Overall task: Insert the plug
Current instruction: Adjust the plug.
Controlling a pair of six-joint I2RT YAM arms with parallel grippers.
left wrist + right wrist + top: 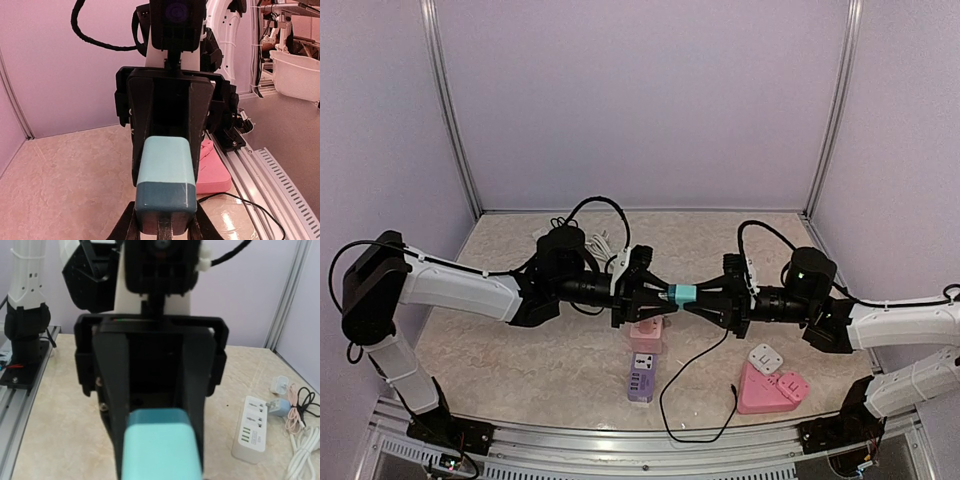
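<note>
Overhead, showing the teal plug (682, 294) hanging above the table (520, 350), clamped between left gripper (665, 293) and right gripper (701, 297); at left wrist, showing own fingers (127, 227) pressing its darker end; at right wrist, showing its paler end filling the bottom edge.

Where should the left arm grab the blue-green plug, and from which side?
Grip the plug at its darker end, pinching its flat sides, coming straight in from the left: the right end effector already holds the lighter end, and it lies level.
</note>
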